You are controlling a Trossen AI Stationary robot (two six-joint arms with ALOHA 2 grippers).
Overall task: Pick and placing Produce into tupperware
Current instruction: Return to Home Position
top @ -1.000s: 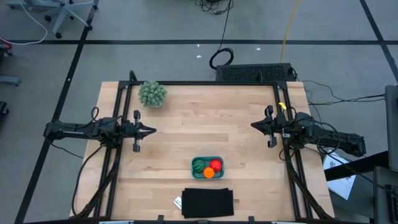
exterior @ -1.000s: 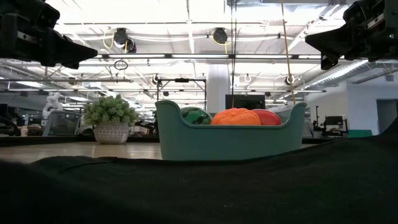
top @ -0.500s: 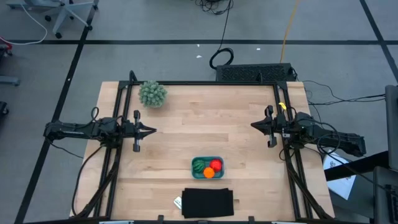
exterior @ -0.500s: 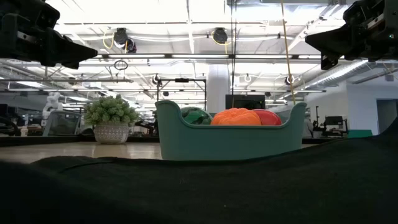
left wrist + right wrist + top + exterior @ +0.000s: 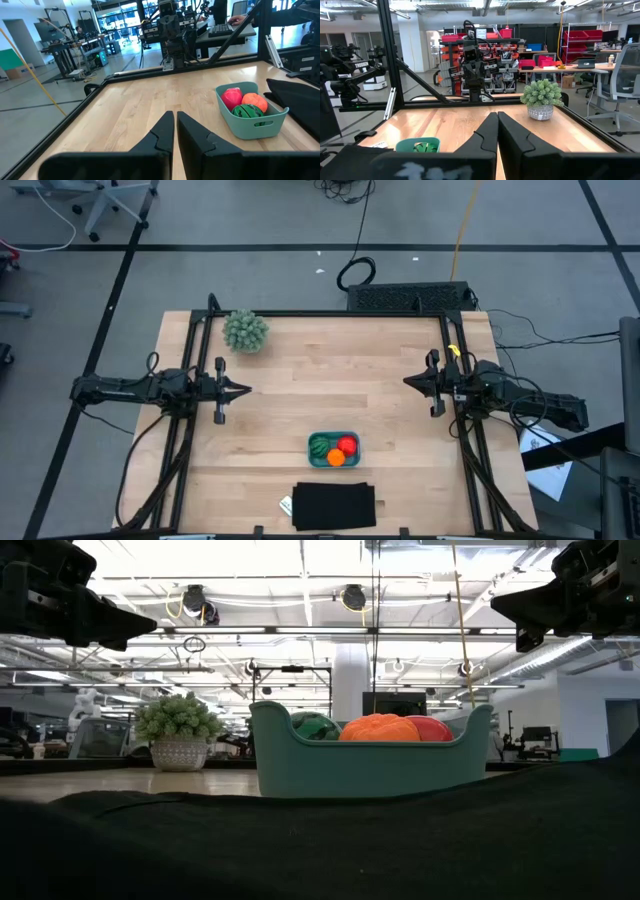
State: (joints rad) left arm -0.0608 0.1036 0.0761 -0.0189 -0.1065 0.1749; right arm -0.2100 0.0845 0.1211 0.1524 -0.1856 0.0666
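Left gripper [image 5: 244, 390] hangs over the left side of the table [image 5: 330, 360], tip pointing inward. In the left wrist view its fingers [image 5: 165, 131] sit closed to a thin slit, nothing between them. Right gripper [image 5: 408, 381] mirrors it over the right side, pointing inward; its fingers [image 5: 489, 131] are likewise pressed together and empty. Tupperware [image 5: 333, 434] stands on the wood near the front edge, between the two arms and forward of both, well apart from either gripper, somewhat nearer the right one. All three produce pieces lie inside it: green striped piece [image 5: 320, 447] on the side toward the left arm, red piece [image 5: 347, 445] toward the right arm, orange piece [image 5: 336, 459] at the front wall, each touching its neighbours. Low view: the tops of the pieces show above the rim. Black flat rectangle [image 5: 334, 505] lies just in front of the tupperware, at the table edge. Fuzzy ball plant [image 5: 245, 331] stands at the far left corner, well apart from the container.
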